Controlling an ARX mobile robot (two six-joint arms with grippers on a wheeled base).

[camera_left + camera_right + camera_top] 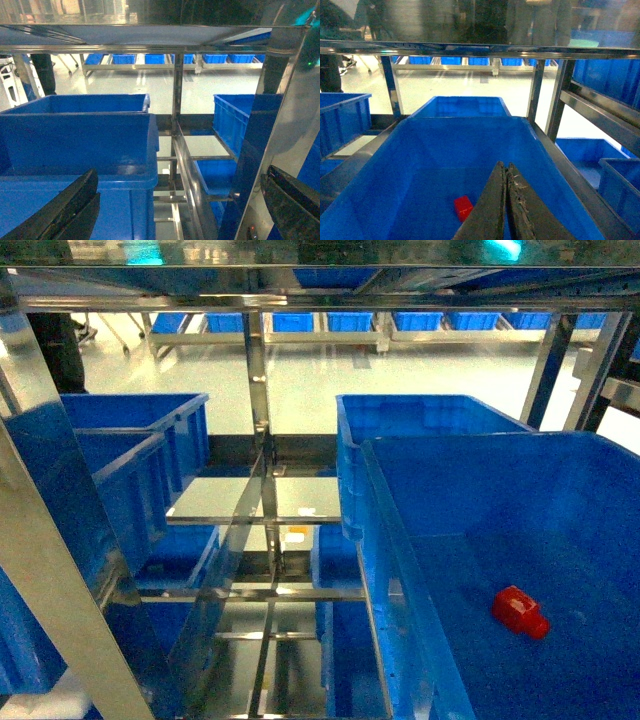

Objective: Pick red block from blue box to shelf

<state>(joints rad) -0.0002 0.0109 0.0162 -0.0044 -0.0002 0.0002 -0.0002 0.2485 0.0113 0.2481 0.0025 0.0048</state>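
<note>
Item: red block (463, 207), count one. I am seeing it lying on the floor of the blue box (420, 165), below and just left of the right gripper (506, 172), whose jaws are pressed together on nothing, so I judge the pick not yet begun.

Item: left gripper (175, 210), count one. Its jaws are standing wide apart, empty, facing the shelf (176, 100); I judge it idle.

Item: shelf, count one. Its steel rails are running above and beside both grippers.

Item: dark blue crates (75, 135), at least three on the rack.
</note>
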